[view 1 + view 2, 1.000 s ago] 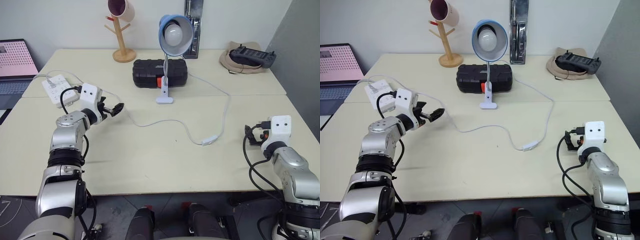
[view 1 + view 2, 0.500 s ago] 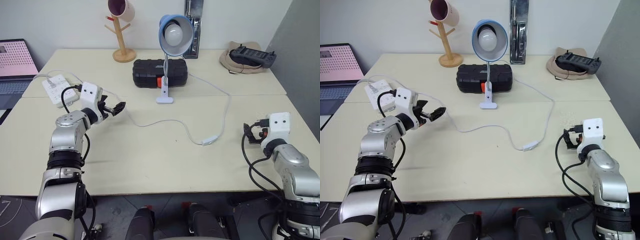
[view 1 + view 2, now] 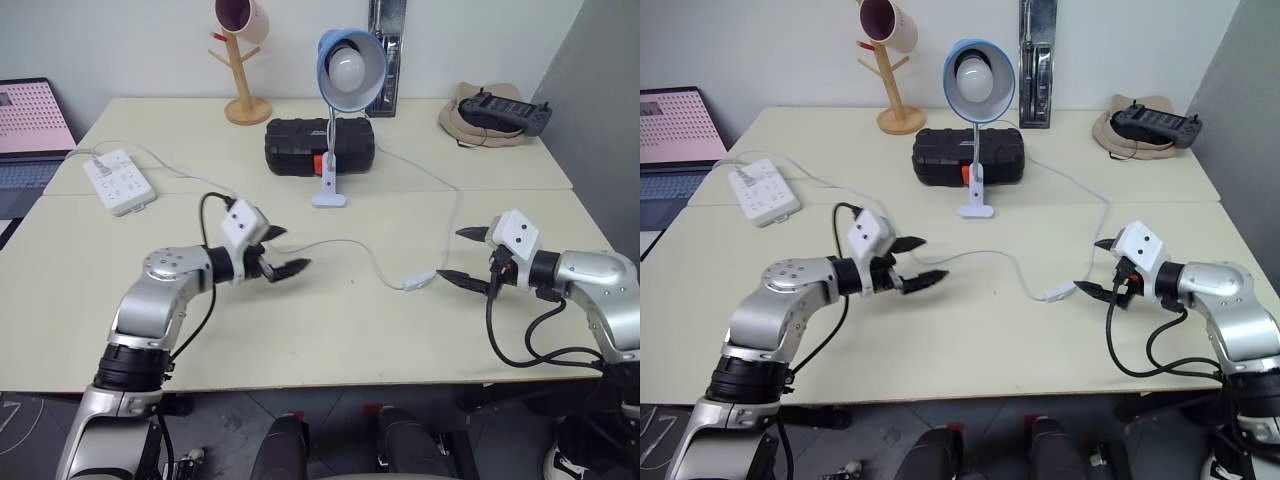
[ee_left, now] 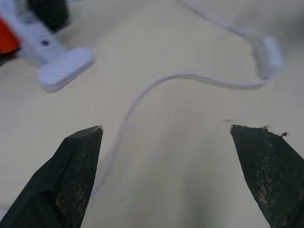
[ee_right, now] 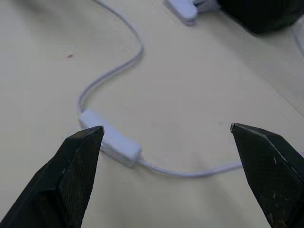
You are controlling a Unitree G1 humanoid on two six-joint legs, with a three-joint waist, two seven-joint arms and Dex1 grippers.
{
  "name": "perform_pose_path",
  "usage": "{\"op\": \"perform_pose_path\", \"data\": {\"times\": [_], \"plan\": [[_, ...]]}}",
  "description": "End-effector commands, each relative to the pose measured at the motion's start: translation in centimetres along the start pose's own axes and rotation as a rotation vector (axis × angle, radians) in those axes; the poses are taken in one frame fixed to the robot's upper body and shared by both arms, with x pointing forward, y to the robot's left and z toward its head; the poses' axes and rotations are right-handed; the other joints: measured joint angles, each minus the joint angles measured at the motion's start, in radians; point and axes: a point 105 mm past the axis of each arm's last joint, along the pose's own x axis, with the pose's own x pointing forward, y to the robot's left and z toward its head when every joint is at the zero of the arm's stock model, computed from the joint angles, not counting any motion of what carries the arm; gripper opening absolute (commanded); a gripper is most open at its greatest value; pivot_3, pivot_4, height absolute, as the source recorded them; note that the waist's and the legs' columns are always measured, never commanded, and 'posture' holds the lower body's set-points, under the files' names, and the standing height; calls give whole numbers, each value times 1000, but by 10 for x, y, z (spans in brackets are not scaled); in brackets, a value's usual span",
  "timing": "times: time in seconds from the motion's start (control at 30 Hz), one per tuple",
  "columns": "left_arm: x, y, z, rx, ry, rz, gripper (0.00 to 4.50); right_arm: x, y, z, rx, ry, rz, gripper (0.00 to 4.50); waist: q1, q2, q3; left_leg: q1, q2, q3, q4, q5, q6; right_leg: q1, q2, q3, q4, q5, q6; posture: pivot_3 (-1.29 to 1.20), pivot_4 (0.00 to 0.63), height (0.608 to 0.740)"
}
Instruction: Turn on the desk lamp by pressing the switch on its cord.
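The desk lamp (image 3: 349, 66) has a blue shade and a white bulb, and stands on its small white base (image 3: 329, 198) at the table's middle back. Its thin white cord (image 3: 340, 243) loops forward to the small white switch (image 3: 419, 282), which lies flat on the table. Just right of the switch hangs my right gripper (image 3: 450, 253), open and pointing left, its lower finger tip close beside the switch (image 5: 110, 139). Over the cord's left stretch my left gripper (image 3: 295, 248) is open and empty, pointing right. Its wrist view has the cord (image 4: 156, 85) and the switch (image 4: 268, 56) ahead.
A black case (image 3: 320, 146) sits behind the lamp base. A wooden mug tree (image 3: 243, 60) stands at the back. A white power strip (image 3: 118, 180) and a laptop (image 3: 30, 130) are at the far left. A controller on a tan cloth (image 3: 497, 112) lies back right.
Both arms have swung inward. The left gripper went right, from near the power strip to the cord. The right gripper turned to face left and moved up to the switch. Both stay open.
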Motion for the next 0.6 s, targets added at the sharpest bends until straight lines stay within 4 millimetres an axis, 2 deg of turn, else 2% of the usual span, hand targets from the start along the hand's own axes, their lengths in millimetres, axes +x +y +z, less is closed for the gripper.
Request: {"op": "perform_pose_path", "data": {"times": [0.03,0.17,0.33,0.43,0.6], "plan": [[-5,-30,22,52,-44,-155,4489,4,-1,5,-133,10,152,4500,-1,0,0,0,0,0,0,0,0,0,0,0,0,0,0,0,150,740],[-12,-47,15,47,-10,-242,4489,13,1,-2,-199,41,264,4500,-2,0,0,1,1,0,0,0,0,0,1,0,0,-1,1,0,150,740],[-11,-44,10,44,-2,-205,4489,22,-2,-5,-198,46,298,4500,1,0,0,0,0,0,0,0,0,0,0,0,0,1,-2,0,150,740],[-13,-52,9,28,-5,-234,4489,26,2,-14,-235,72,343,4500,3,0,0,0,0,0,0,0,0,0,0,0,0,1,-2,0,150,740],[-14,-59,8,34,0,-263,4489,30,-1,-17,-255,84,359,4500,2,0,0,0,0,0,0,0,0,0,0,0,0,1,-2,0,150,740]]}}
